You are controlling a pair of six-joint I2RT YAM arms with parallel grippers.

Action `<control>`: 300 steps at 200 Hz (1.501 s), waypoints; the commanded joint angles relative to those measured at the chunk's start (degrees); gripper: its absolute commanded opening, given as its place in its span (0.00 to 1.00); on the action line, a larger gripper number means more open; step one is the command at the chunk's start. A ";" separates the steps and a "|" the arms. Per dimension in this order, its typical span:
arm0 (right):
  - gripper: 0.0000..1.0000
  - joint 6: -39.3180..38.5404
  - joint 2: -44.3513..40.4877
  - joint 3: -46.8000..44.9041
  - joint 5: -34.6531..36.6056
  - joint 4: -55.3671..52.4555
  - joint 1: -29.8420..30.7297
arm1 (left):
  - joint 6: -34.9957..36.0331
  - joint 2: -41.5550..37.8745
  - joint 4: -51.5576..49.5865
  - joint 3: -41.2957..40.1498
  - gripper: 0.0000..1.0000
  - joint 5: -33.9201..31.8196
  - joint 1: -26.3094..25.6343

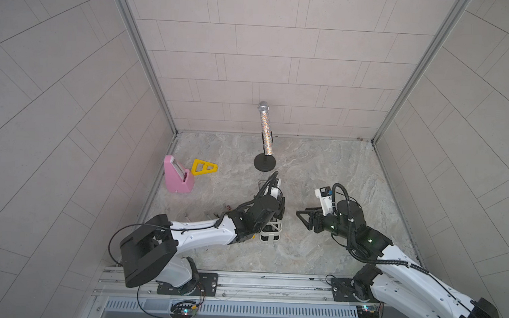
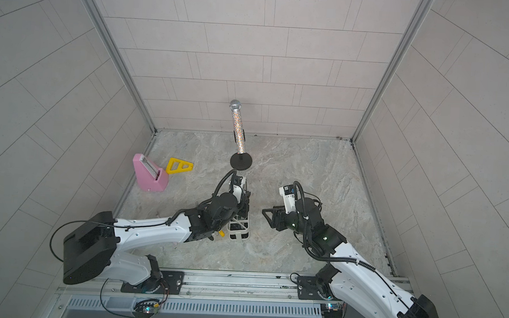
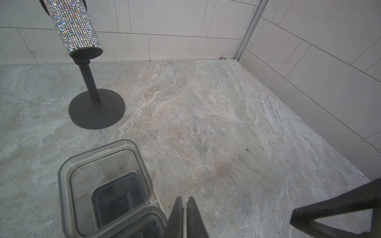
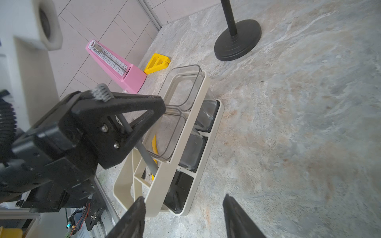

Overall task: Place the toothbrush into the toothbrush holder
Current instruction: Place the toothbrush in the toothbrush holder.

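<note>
We saw left gripper (image 3: 185,204) pinching the toothbrush (image 4: 147,158), handle end dipped into the toothbrush holder (image 4: 156,183) just below it, while right gripper (image 4: 184,197) hung spread beside that holder.

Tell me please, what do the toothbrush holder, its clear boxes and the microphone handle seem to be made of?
The toothbrush holder looks like moulded plastic, cream and matte: thin even walls, rounded corners. Its clear boxes seem hard transparent plastic: what lies behind shows through. The microphone handle is covered in tiny sparkling stones, probably rhinestones; its core is hidden.
</note>
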 commanded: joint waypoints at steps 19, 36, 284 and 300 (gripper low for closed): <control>0.62 0.60 -0.22 -0.55 0.38 1.27 -0.18 | -1.10 1.93 4.13 -2.39 0.00 0.68 0.30; 0.62 0.57 -0.22 -0.51 0.36 1.34 -0.17 | -1.38 2.44 4.84 -2.69 0.00 1.01 0.34; 0.62 -3.58 -3.73 4.41 3.50 -8.84 -0.08 | -4.39 -15.09 -22.55 2.56 0.92 -1.52 0.56; 0.62 -4.30 -3.40 6.13 3.53 -10.47 0.12 | -5.96 -17.72 -27.47 4.23 0.93 -1.28 1.56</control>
